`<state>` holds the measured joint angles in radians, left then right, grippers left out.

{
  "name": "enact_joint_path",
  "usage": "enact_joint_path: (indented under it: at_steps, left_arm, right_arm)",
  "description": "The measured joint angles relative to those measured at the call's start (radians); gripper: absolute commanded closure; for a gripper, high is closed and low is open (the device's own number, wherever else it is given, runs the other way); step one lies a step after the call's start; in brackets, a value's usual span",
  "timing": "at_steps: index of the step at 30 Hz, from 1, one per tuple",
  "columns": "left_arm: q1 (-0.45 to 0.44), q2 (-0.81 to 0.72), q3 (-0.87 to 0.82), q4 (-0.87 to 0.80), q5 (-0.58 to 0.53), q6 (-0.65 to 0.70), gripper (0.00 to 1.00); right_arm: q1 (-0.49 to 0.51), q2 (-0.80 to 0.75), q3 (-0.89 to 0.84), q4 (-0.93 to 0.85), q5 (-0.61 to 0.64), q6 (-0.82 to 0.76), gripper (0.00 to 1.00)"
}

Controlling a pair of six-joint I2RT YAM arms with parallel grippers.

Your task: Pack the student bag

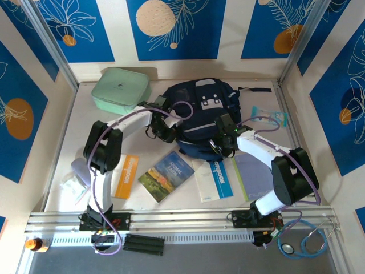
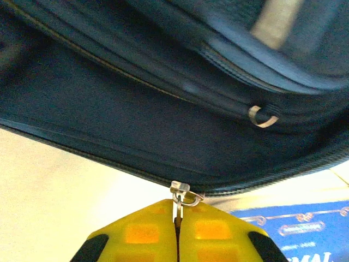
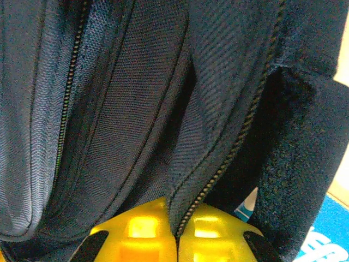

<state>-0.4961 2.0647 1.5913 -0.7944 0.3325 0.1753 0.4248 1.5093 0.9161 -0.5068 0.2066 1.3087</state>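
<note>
The student bag, a navy-blue backpack with white patches, lies at the middle back of the table. My left gripper is at its near-left edge. In the left wrist view the yellow fingers are shut on a small metal zipper pull at the bag's lower seam. My right gripper is at the bag's near-right edge. In the right wrist view it is shut on a fold of bag fabric edged with zipper teeth, beside a dark gap in the bag.
A mint-green case sits at the back left. In front of the bag lie an orange booklet, a landscape-cover book, a blue-and-white booklet and a lilac notebook. A teal item lies right of the bag.
</note>
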Motion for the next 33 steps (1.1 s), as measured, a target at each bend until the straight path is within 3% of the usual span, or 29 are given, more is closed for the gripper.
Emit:
enact_joint_path:
  at_steps: [14,22,29,31,33]
  left_arm:
    - [0.052,0.109,0.136,0.024,-0.081,-0.005,0.84]
    - [0.062,0.103,0.13,0.08,-0.122,-0.046,0.64]
    - [0.07,-0.1,-0.043,0.148,-0.175,-0.134,0.46]
    - [0.07,-0.183,-0.101,0.169,-0.19,-0.177,0.42]
    - [0.071,-0.278,-0.175,0.19,-0.203,-0.231,0.36]
  right_arm:
    - [0.0,0.0,0.0,-0.008,0.022,-0.028,1.0]
    - [-0.002,0.004,-0.011,0.064,-0.036,-0.072,1.0]
    - [0.019,0.117,0.067,0.121,-0.107,-0.105,0.99]
    - [0.035,0.143,0.098,0.14,-0.115,-0.117,0.96]
    - [0.043,0.16,0.121,0.164,-0.132,-0.153,0.83]
